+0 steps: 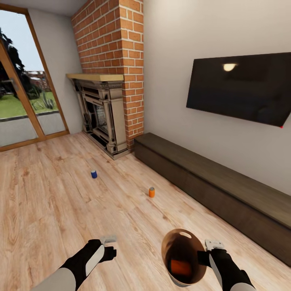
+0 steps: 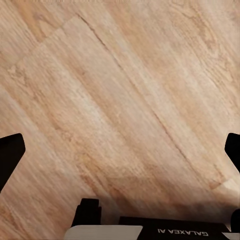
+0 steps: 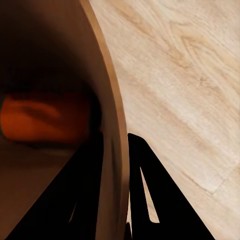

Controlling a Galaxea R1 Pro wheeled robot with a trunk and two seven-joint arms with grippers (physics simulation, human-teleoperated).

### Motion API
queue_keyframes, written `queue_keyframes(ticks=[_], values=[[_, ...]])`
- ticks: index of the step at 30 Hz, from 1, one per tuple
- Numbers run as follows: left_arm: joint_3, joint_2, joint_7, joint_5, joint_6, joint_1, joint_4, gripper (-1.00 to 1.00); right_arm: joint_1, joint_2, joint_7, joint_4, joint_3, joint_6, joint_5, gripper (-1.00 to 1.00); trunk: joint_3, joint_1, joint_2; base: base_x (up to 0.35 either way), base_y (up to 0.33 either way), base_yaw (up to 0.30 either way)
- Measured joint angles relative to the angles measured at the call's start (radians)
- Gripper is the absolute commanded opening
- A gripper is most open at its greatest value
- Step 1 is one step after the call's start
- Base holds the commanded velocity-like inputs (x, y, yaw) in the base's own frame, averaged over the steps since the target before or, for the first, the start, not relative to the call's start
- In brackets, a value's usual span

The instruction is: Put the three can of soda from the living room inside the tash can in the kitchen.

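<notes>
The right gripper (image 1: 201, 257) is clamping the wall of the tash can (image 1: 176, 238), one finger inside and one outside the rim in the right wrist view (image 3: 114, 165), holding the bin above the wooden floor (image 1: 52, 194) at the head view's 5 o'clock. An orange can of soda (image 1: 180, 266) is lying on its side in the bottom of the bin, also showing as an orange shape in the right wrist view (image 3: 42, 119). A second orange can (image 1: 151, 192) is standing upright on the floor near the middle of the head view, and the dark blue can (image 1: 93, 173) is standing well apart from it toward 10 o'clock. The left gripper (image 1: 110, 246) is hovering over bare floor at 7 o'clock, its fingers (image 2: 10, 155) spread wide apart and holding nothing. White lettering on its body is reading "GALAXEA AI", shown upside down. A brick fireplace (image 1: 107, 81) is rising at 11 o'clock, a wall TV (image 1: 242, 87) is hanging at 2 o'clock over a long dark bench (image 1: 218, 182)
</notes>
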Motion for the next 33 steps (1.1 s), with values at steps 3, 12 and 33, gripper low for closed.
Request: queue_keyframes(ticks=[3,12,33], values=[[-0.001,0.0,-0.001,0.001,0.0,0.0,0.0,1.0,0.0,0.002,-0.001,-0.001,0.001,0.0,0.003,-1.0,0.0,0.0,0.0,0.196,0.12,0.0],[-0.002,0.0,-0.001,0.001,-0.001,0.001,0.0,1.0,0.0,0.004,0.013,-0.001,0.006,0.001,-0.003,-1.0,0.0,0.0,0.0,0.265,0.173,-0.08],[-0.002,0.001,-0.01,0.0,-0.002,0.002,0.0,1.0,0.0,0.004,0.016,-0.001,0.008,0.005,-0.001,-1.0,0.0,0.0,0.0,0.298,0.22,-0.176]])
